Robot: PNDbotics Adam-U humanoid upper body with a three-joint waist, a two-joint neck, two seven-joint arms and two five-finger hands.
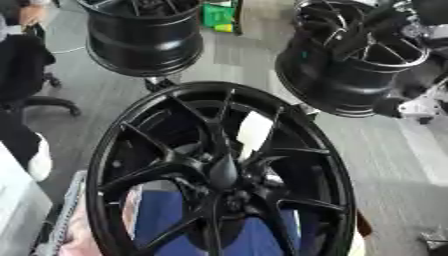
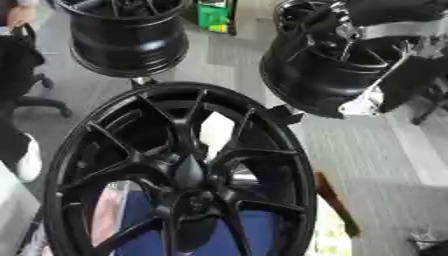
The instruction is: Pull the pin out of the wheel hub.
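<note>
A large black multi-spoke wheel hub [image 1: 219, 170] lies flat in the near middle, its face up. At its centre sits a dark pointed piece [image 1: 223, 172] that looks like the pin; it is black on black and hard to separate from the spokes. My right arm [image 2: 394, 30], black with silver joints, comes in at the upper right, in front of the rear right wheel [image 2: 324, 75]. Its hand [image 2: 322, 25] is a dark shape against that wheel's spokes, far from the front hub's centre. The left hand is out of sight.
Another black wheel [image 1: 144, 40] stands at the rear left. An office chair base [image 1: 44, 102] is on the floor at left, and a green box [image 2: 214, 17] is at the top. Blue fabric [image 1: 162, 215] shows through the spokes. A white object [image 1: 17, 205] fills the lower left.
</note>
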